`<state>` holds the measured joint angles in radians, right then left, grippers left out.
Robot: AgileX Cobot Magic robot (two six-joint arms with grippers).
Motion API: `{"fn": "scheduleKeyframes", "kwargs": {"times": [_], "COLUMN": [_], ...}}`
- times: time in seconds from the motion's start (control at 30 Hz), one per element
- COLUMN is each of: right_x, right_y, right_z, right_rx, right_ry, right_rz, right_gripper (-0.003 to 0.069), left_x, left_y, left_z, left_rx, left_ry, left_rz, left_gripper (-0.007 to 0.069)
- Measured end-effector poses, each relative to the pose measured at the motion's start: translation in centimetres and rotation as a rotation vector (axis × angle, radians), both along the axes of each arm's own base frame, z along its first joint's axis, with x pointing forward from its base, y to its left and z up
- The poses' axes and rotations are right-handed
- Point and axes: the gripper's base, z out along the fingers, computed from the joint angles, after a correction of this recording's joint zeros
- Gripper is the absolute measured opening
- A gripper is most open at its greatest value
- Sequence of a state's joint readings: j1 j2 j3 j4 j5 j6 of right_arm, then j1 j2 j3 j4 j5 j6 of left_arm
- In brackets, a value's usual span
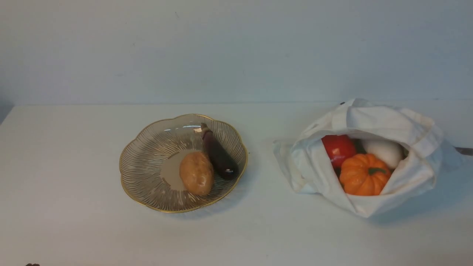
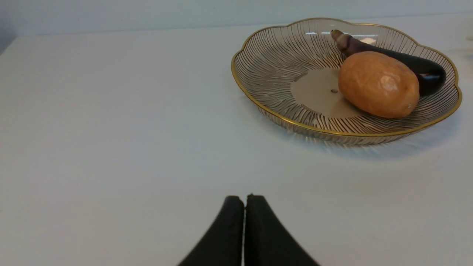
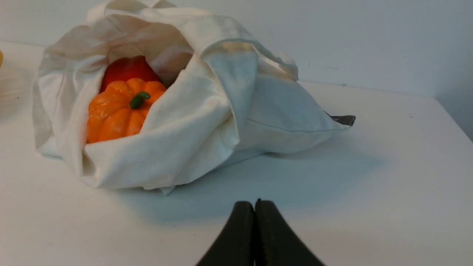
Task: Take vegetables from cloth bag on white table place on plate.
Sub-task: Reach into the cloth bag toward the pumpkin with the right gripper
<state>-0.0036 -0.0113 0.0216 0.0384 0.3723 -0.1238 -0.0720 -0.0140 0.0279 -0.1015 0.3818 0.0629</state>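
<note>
White table, plain wall behind. The plate sits left of centre: clear glass, scalloped gold rim, fine gold lines. Two items lie in it, a tan potato and a dark purple eggplant. They are side by side and touching, the eggplant on the bag's side with its stem end toward the wall.

The cloth bag lies to the right, well apart from the plate, rumpled, mouth open toward the camera. Inside the mouth:
- Orange pumpkin in front, green stem up.
- Red bell pepper behind it on the left.
- White oval behind it on the right.

All three rest within the fabric, none on the table. A small grey tag sticks out at the bag's right edge.

Left claw — black fingers pressed together, nothing between them, over bare table, short of the plate. Right claw — likewise closed and empty, facing the bag's side, apart from it.
</note>
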Motion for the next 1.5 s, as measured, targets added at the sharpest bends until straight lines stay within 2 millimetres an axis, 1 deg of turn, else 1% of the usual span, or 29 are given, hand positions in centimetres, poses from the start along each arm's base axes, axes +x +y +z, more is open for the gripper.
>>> {"fn": "scheduleKeyframes", "kwargs": {"times": [0.13, 0.17, 0.2, 0.23, 0.27, 0.3, 0.4, 0.63, 0.7, 0.73, 0.8, 0.83, 0.9, 0.93, 0.97, 1.0, 1.03, 1.07, 1.1, 1.13, 1.17, 1.2, 1.23, 1.27, 1.33, 1.4, 1.43, 1.47, 1.5], "right_x": [0.2, 0.2, 0.2, 0.2, 0.2, 0.2, 0.2, 0.1, -0.1, -0.2, -1.1, -1.3, -1.4, -0.9, -0.7, 0.8, 1.2, 2.7, 3.3, 5.1, 5.4, 6.8, 8.8, 9.3, 13.6, 15.5, 17.0, 17.2, 17.8], "right_y": [0.2, 0.2, 0.2, 0.1, 0.1, -0.1, -0.3, -0.8, -0.4, -0.4, 0.3, 0.3, 0.7, 1.1, 1.2, 1.8, 1.8, 2.3, 2.5, 2.9, 2.9, 3.2, 3.4, 3.5, 4.2, 5.0, 6.0, 6.1, 6.8], "right_z": [0.7, 1.4, 1.4, 1.9, 2.0, 2.3, 2.6, 3.2, 4.4, 4.6, 9.1, 9.5, 12.5, 14.4, 14.9, 16.8, 16.7, 17.6, 18.0, 18.2, 18.4, 18.4, 18.4, 18.3, 17.8, 17.3, 16.7, 16.7, 16.3], "right_rx": [0.230, 0.399, 0.399, 0.593, 0.613, 0.759, 0.852, 0.858, 0.832, 0.829, 0.663, 0.657, 0.577, 0.525, 0.510, 0.456, 0.456, 0.415, 0.389, 0.343, 0.343, 0.318, 0.283, 0.268, 0.204, 0.163, 0.114, 0.107, 0.065], "right_ry": [-0.098, -0.163, -0.163, -0.220, -0.225, -0.264, -0.303, -0.382, -0.375, -0.376, -0.390, -0.403, -0.368, -0.296, -0.268, -0.114, -0.099, 0.047, 0.116, 0.271, 0.277, 0.366, 0.466, 0.495, 0.620, 0.663, 0.709, 0.711, 0.737], "right_rz": [-0.008, -0.020, -0.020, -0.037, -0.039, -0.056, -0.072, -0.095, -0.051, -0.045, 0.058, 0.063, 0.099, 0.122, 0.128, 0.156, 0.152, 0.175, 0.192, 0.222, 0.221, 0.240, 0.266, 0.279, 0.345, 0.383, 0.410, 0.412, 0.422], "right_gripper": [-0.0015, -0.0015, -0.0015, -0.0015, -0.0015, -0.0015, -0.0015, -0.0015, -0.0015, -0.0015, -0.0015, -0.0015, -0.0015, -0.0015, -0.0015, -0.0015, -0.0015, -0.0015, -0.0015, -0.0015, -0.0015, -0.0015, -0.0015, -0.0015, -0.0013, -0.0013, -0.0011, -0.0011, -0.0012], "left_x": [0.0, 0.0, 0.0, 0.0, 0.0, 0.0, 0.0, 0.0, 0.0, 0.0, 0.0, 0.0, 0.0, 0.0, 0.0, 0.0, 0.0, 0.0, 0.0, 0.0, 0.0, 0.0, 0.0, 0.0, 0.0, 0.0, 0.0, 0.0, 0.0], "left_y": [0.0, 0.0, 0.0, 0.0, 0.0, 0.0, 0.0, 0.0, 0.0, 0.0, 0.0, 0.0, 0.0, 0.0, 0.0, 0.0, 0.0, 0.0, 0.0, 0.0, 0.0, 0.0, 0.0, 0.0, 0.0, 0.0, 0.0, 0.0, 0.0], "left_z": [0.0, 0.0, 0.0, 0.0, 0.0, 0.0, 0.0, 0.0, 0.0, 0.0, 0.0, 0.0, 0.0, 0.0, 0.0, 0.0, 0.0, 0.0, 0.0, 0.0, 0.0, 0.0, 0.0, 0.0, 0.0, 0.0, 0.0, 0.0, 0.0], "left_rx": [0.000, 0.000, 0.000, 0.000, 0.000, 0.000, 0.000, 0.000, 0.000, 0.000, 0.000, 0.000, 0.000, 0.000, 0.000, 0.000, 0.000, 0.000, 0.000, 0.000, 0.000, 0.000, 0.000, 0.000, 0.000, 0.000, 0.000, 0.000, 0.000], "left_ry": [0.000, 0.000, 0.000, 0.000, 0.000, 0.000, 0.000, 0.000, 0.000, 0.000, 0.000, 0.000, 0.000, 0.000, 0.000, 0.000, 0.000, 0.000, 0.000, 0.000, 0.000, 0.000, 0.000, 0.000, 0.000, 0.000, 0.000, 0.000, 0.000], "left_rz": [0.000, 0.000, 0.000, 0.000, 0.000, 0.000, 0.000, 0.000, 0.000, 0.000, 0.000, 0.000, 0.000, 0.000, 0.000, 0.000, 0.000, 0.000, 0.000, 0.000, 0.000, 0.000, 0.000, 0.000, 0.000, 0.000, 0.000, 0.000, 0.000], "left_gripper": [-0.0008, -0.0008, -0.0008, -0.0008, -0.0008, -0.0008, -0.0008, -0.0008, -0.0008, -0.0008, -0.0008, -0.0008, -0.0008, -0.0008, -0.0008, -0.0008, -0.0008, -0.0008, -0.0008, -0.0008, -0.0008, -0.0008, -0.0008, -0.0008, -0.0008, -0.0008, -0.0008, -0.0008, -0.0008]}}
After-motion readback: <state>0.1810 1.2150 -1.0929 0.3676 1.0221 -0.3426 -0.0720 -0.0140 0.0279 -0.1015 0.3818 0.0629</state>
